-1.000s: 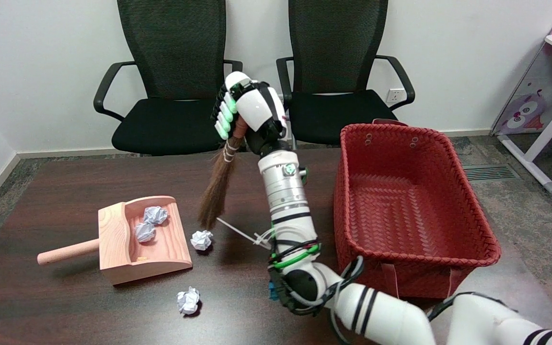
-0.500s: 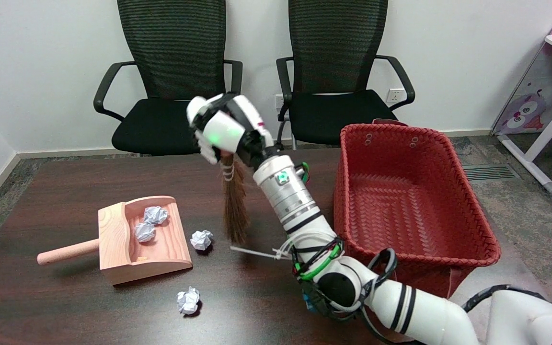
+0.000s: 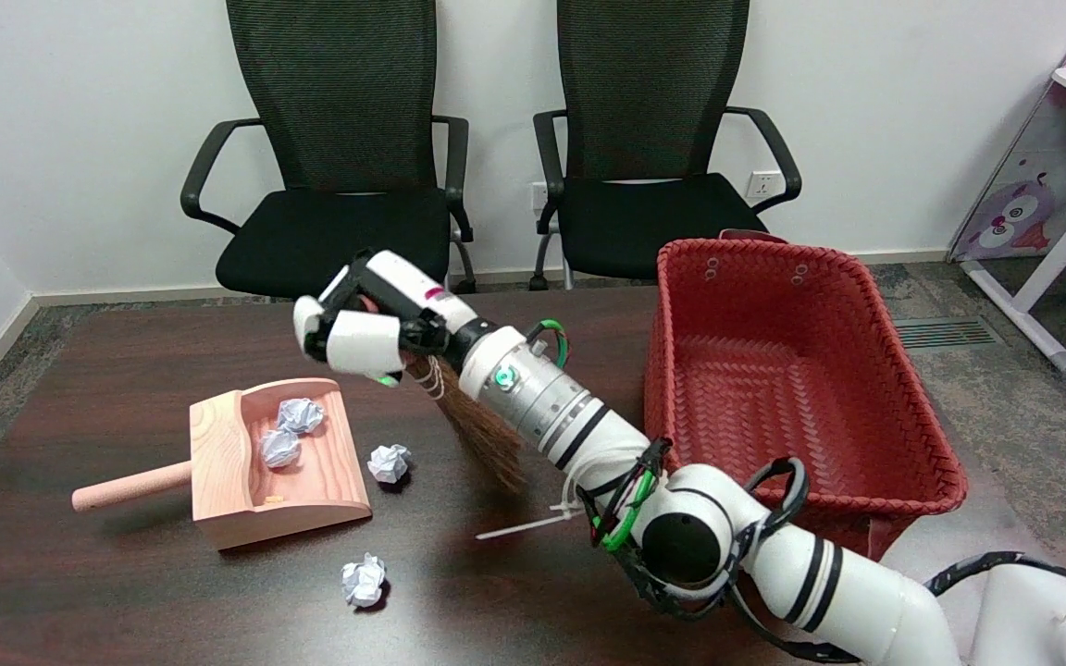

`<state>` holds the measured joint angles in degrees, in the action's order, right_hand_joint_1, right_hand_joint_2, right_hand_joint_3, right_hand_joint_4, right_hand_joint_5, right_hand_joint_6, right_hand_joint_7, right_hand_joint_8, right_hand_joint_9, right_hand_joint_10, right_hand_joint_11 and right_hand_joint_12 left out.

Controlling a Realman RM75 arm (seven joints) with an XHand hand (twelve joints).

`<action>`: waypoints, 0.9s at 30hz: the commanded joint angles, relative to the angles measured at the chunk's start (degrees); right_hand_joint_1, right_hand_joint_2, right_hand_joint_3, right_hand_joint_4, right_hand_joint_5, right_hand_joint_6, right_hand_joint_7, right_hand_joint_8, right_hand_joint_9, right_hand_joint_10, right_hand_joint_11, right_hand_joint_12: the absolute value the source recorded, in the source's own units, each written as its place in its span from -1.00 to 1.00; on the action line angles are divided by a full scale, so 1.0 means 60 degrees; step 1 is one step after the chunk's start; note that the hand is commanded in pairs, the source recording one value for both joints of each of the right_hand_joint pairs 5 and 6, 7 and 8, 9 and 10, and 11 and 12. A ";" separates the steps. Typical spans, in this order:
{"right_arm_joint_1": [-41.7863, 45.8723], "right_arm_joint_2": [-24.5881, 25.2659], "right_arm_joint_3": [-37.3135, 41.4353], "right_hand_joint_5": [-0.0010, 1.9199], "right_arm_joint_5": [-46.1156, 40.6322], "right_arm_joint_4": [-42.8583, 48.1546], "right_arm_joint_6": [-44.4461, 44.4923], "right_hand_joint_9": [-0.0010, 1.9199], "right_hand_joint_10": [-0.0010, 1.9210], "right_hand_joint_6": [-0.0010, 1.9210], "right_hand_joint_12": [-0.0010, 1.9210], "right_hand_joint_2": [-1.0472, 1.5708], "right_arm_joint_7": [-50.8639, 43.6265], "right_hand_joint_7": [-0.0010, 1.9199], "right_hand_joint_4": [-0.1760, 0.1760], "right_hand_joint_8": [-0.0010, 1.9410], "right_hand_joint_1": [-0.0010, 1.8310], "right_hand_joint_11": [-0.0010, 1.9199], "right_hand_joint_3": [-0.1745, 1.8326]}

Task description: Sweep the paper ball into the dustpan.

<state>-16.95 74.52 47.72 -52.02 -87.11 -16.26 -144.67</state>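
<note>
Right hand (image 3: 362, 328) sits above the table (image 3: 80, 592), between the dustpan (image 3: 288, 472) and the basket (image 3: 797, 388), fingers wrapped round the top of the brush (image 3: 482, 435). Handle is mostly hidden inside the grip; only the bound neck and bristles show. Brush hangs tilted, bristles running down and to the right under the forearm, tips close to the tabletop; contact cannot be judged. Right arm (image 3: 774, 564) enters from the lower right and lies low across the table. A white zip tie (image 3: 524, 525) sticks out from the arm near its cabling. Dustpan is wooden, handle pointing left, open mouth facing right. Two paper balls (image 3: 291, 430) already lie inside it, near the back wall. A third ball (image 3: 390, 462) is on the table just beside the pan's right edge, left of the bristles and not touching them. A fourth ball (image 3: 364, 580) lies nearer the camera, in front of the pan and apart from it. Basket is red, woven, on the right side of the table. Two black chairs (image 3: 339, 157) stand behind the table against the wall.
</note>
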 commanded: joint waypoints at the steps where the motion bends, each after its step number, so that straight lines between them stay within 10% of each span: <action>1: 0.0086 0.0299 0.0704 1.00 0.1581 -0.0288 0.3223 1.00 1.00 1.00 1.00 1.00 -0.0323 1.00 0.09 0.98 -0.06 1.00 0.93; 27: -0.2186 0.2504 -0.0512 1.00 0.1449 0.2949 0.1789 1.00 1.00 1.00 1.00 0.60 0.5351 1.00 -0.01 0.98 -0.09 1.00 1.00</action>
<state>-20.72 80.97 48.98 -44.05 -79.92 -1.95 -132.59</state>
